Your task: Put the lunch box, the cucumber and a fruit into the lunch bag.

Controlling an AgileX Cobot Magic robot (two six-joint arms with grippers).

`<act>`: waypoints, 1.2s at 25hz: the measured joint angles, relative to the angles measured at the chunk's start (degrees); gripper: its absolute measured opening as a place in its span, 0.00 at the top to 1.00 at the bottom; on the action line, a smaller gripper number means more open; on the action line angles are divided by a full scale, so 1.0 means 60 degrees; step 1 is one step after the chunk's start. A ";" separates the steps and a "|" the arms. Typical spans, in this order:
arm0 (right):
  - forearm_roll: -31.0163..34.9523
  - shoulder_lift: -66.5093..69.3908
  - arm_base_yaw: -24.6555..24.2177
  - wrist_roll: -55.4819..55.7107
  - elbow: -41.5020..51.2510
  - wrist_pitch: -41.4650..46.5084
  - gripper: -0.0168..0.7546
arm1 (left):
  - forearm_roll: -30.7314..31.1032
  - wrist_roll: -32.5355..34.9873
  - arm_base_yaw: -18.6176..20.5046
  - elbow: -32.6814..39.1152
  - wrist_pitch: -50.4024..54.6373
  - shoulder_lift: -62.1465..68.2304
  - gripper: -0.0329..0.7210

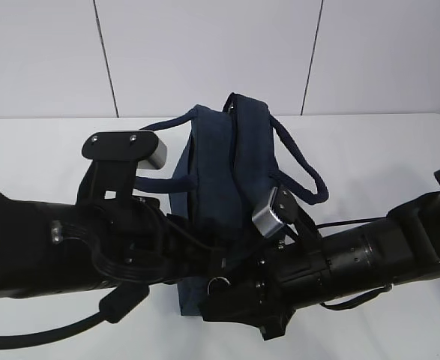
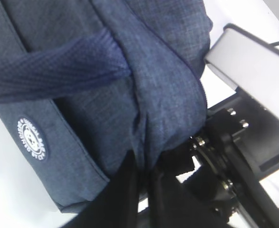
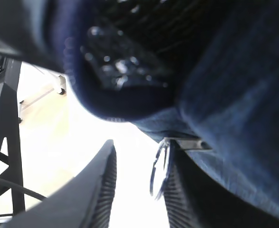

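The left end effector [image 2: 141, 183] pinches a fold of the lunch bag [image 1: 220, 172]. The right end effector [image 3: 137, 190] is spread, with the silver ring pull [image 3: 159, 167] between its fingers. No lunch box, cucumber or fruit shows on the table [image 1: 399, 150]. They may already be inside, so zipping looks like what is left.

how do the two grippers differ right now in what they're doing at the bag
The left gripper is shut, pinching a fold of the lunch bag fabric; the right gripper stands part open, with the silver ring zip pull hanging between its fingers. Both work at the bag's near end.
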 joint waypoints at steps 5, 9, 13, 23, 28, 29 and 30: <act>0.0000 0.0000 0.0000 0.0000 0.0000 0.0000 0.67 | 0.0000 0.0000 0.0000 0.0000 0.0017 0.0000 0.95; 0.0000 0.0000 0.0000 0.0000 0.0000 0.0000 0.67 | 0.0000 0.0000 0.0000 0.0000 0.0017 0.0000 0.95; 0.0000 0.0000 0.0000 0.0000 0.0000 0.0000 0.67 | 0.0000 0.0000 0.0000 0.0000 0.0017 0.0000 0.95; 0.0000 0.0000 0.0000 0.0000 0.0000 0.0005 0.67 | 0.0000 0.0000 0.0000 0.0000 0.0031 0.0000 0.95; 0.0000 0.0000 0.0000 0.0000 0.0000 0.0022 0.67 | 0.0000 0.0000 0.0000 0.0000 0.0031 0.0000 0.95; 0.0000 0.0000 0.0000 0.0000 0.0000 0.0022 0.67 | 0.0000 0.0000 0.0000 0.0000 0.0031 0.0000 0.95; 0.0000 0.0000 0.0000 0.0000 0.0000 0.0022 0.67 | 0.0000 0.0000 0.0000 0.0000 0.0031 0.0000 0.95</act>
